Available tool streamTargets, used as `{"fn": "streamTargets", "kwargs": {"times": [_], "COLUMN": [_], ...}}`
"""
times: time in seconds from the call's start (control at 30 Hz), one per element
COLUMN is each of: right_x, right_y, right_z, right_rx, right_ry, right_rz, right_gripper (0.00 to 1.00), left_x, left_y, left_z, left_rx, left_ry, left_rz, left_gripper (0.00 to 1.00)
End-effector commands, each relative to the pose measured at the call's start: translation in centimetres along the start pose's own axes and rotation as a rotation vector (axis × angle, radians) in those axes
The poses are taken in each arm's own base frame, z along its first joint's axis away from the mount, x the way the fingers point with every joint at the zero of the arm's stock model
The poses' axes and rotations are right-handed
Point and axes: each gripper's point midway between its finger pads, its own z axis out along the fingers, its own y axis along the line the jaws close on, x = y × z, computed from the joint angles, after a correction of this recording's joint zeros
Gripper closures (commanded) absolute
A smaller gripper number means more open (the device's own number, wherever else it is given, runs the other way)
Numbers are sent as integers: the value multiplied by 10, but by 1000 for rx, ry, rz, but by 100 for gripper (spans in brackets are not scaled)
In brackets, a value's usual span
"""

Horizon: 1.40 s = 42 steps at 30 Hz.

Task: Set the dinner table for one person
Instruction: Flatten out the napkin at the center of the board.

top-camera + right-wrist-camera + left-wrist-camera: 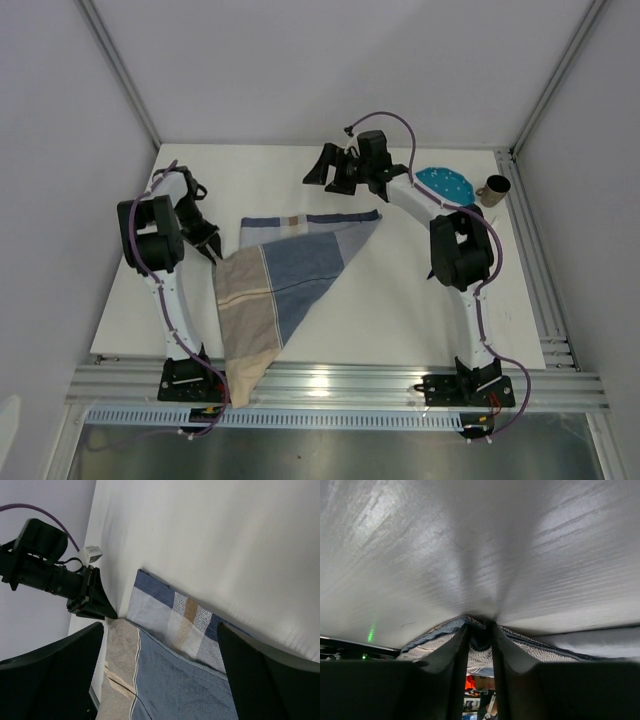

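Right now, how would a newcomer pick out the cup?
Take the white table and go to its far right corner. There a teal dotted plate lies; the cup sits right of it. It is small, brown and dark-mouthed, unlike the flat plate.

Surface (400, 300): white, slightly glossy, smooth; rails (340, 385) silvery alu. Placemat (290, 280): soft woven cloth w/ herringbone texture in patches. Right fingers (50, 677): blk plastic, matt, grainy
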Motion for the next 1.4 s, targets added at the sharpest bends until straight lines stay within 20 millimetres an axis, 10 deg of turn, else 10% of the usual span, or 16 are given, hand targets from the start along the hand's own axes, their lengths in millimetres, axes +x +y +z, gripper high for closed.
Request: {"fn": "streamTargets", "kwargs": {"times": [0.0, 0.13, 0.47, 0.8, 1.37], "right_x": [-40, -38, -26, -12, 50], "right_y": [41, 36, 36, 16, -32], "right_z": [-26, -25, -9, 53, 72], "right_rx": [-80, -74, -94, -161, 2], "right_ry": [-97, -93, -71, 83, 196], "right_rz": [-46, -35, -27, 74, 20], "right_gripper": [0, 0, 1, 1, 1], "left_x": [20, 28, 15, 17, 98], "left_y": [18, 15, 5, 13, -12], "left_z": [-2, 1, -25, -47, -61], "left_rx": [-70, -19, 51, -37, 26], "left_ry": [75, 88, -51, -223, -323], "left_rz": [3, 20, 96, 147, 369], "left_gripper": [74, 99, 100, 100, 99]}}
